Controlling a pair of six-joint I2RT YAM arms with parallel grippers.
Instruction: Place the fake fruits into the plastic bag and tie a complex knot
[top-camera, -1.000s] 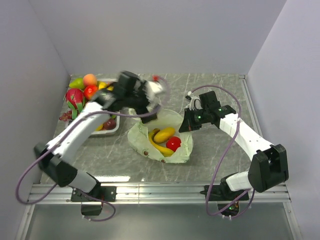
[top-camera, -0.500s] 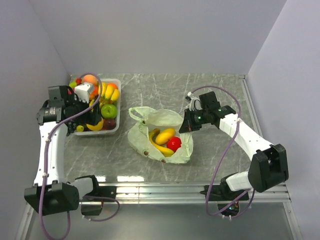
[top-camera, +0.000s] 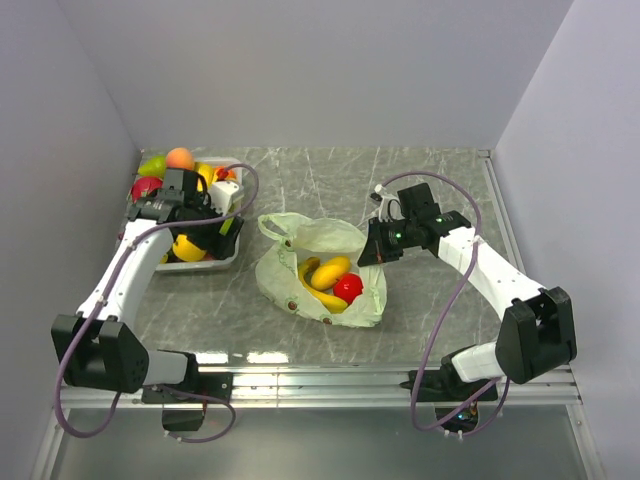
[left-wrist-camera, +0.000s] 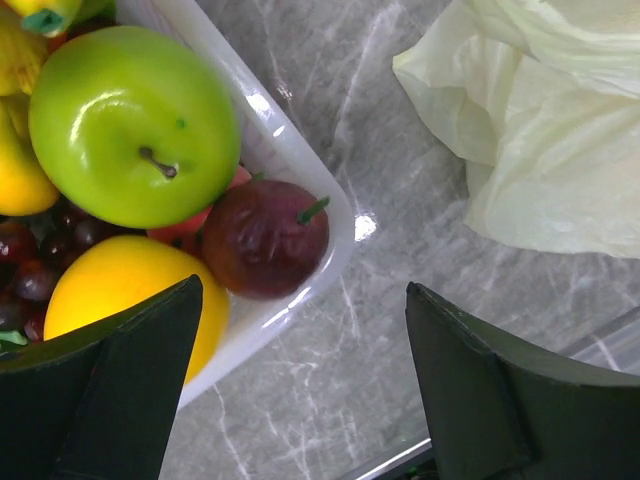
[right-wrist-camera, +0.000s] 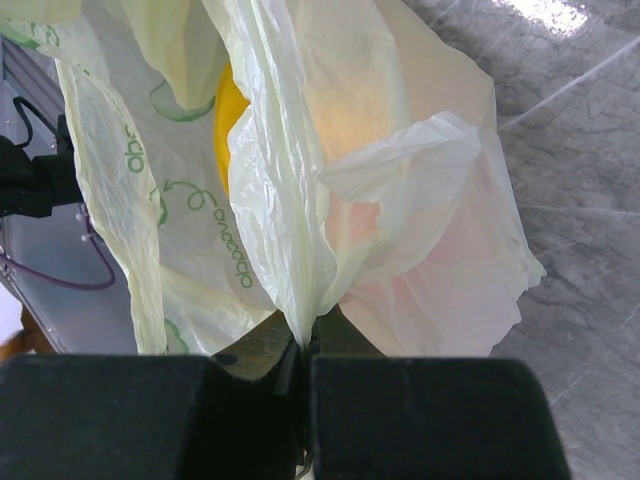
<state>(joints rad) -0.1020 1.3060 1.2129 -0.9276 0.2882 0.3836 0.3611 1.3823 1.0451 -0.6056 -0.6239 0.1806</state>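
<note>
The pale-green plastic bag (top-camera: 320, 262) lies open mid-table, with a yellow banana (top-camera: 316, 291), a yellow fruit (top-camera: 331, 268) and a red apple (top-camera: 347, 288) in it. My right gripper (top-camera: 372, 246) is shut on the bag's right rim; in the right wrist view its jaws pinch a fold of the plastic bag (right-wrist-camera: 300, 180) at the right gripper (right-wrist-camera: 306, 342). My left gripper (top-camera: 218, 232) hangs open above the tray's near right corner. In the left wrist view the left gripper (left-wrist-camera: 303, 290) holds nothing; a green apple (left-wrist-camera: 135, 125), a dark red fruit (left-wrist-camera: 265, 238) and a yellow fruit (left-wrist-camera: 120, 300) lie below it.
The clear tray (top-camera: 200, 264) at the left back holds more fruits, among them an orange one (top-camera: 180, 158). Its rim (left-wrist-camera: 300, 170) is close to the bag's left edge (left-wrist-camera: 540, 130). Walls close in the table on the left, back and right.
The left arm has swung from above the bag out to the left and back over the tray's near right corner, its jaws narrowing slightly. The right gripper and the bag have not moved.
</note>
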